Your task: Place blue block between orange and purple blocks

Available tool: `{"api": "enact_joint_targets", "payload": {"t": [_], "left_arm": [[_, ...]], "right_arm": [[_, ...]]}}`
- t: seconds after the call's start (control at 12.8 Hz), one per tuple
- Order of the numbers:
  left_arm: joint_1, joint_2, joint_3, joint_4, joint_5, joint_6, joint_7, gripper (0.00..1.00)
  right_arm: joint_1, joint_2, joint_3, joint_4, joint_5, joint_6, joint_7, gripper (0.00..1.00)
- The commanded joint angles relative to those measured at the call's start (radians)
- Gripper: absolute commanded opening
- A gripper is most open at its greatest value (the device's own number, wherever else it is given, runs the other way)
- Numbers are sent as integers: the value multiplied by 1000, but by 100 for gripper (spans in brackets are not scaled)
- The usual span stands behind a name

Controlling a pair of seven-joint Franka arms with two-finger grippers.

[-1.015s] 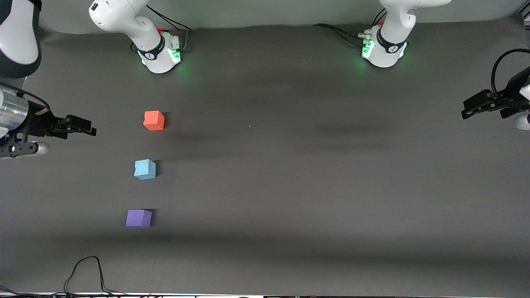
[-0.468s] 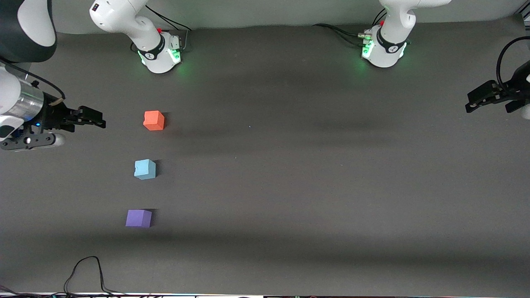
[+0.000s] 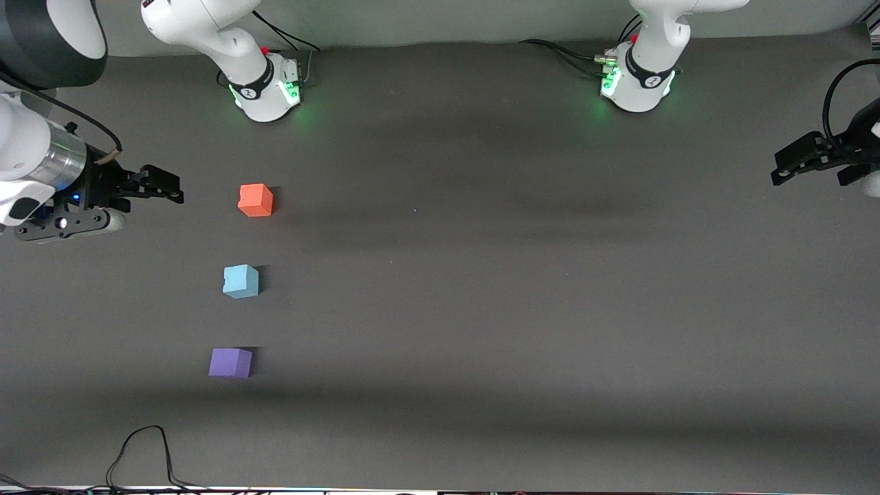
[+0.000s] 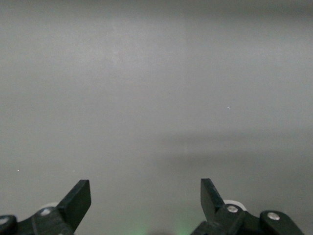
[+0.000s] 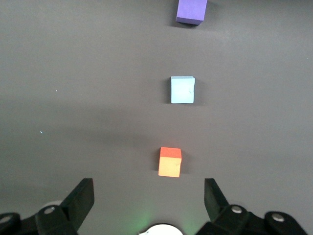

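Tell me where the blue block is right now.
The blue block sits on the table toward the right arm's end, between the orange block, which lies farther from the front camera, and the purple block, which lies nearer.

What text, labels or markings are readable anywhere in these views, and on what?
None can be read.
Blue block, orange block, purple block: plain faces, no print.
Dark band on the right arm's base: a small white mark, too small to read.
Dark band on the left arm's base: the same kind of mark, too small to read.
Small dark patch on the right arm's upper link: unreadable.
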Motion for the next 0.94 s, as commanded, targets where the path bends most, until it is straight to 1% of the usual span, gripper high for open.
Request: {"api": "enact_joint_targets", "payload": {"t": [0.0, 0.08, 0.16, 0.23, 0.31, 0.47, 0.86], "left_arm": [[-1, -14, 1, -3, -7, -14, 8, 100], [0, -14, 1, -3, -7, -14, 7, 100], [0, -14, 1, -3, -7, -14, 7, 100], [-1, -14, 1, -3, -7, -14, 5, 100], [-1, -14, 1, -3, -7, -14, 5, 100], [-1, -14, 1, -3, -7, -14, 3, 100], [-1, -14, 1, -3, -7, -14, 3, 100]], "right_arm": [[-155, -25, 193, -21, -26, -2, 73, 100], [-228, -27, 270, -25, -23, -2, 84, 100], [-282, -30, 320, -36, -21, 0, 101, 100], [-299, -36, 333, -38, -20, 3, 101, 100], [-299, -44, 327, -38, -19, 3, 99, 100], [-298, -55, 272, -38, -19, 0, 92, 100], [-296, -56, 264, -38, -18, -12, 104, 100]]}}
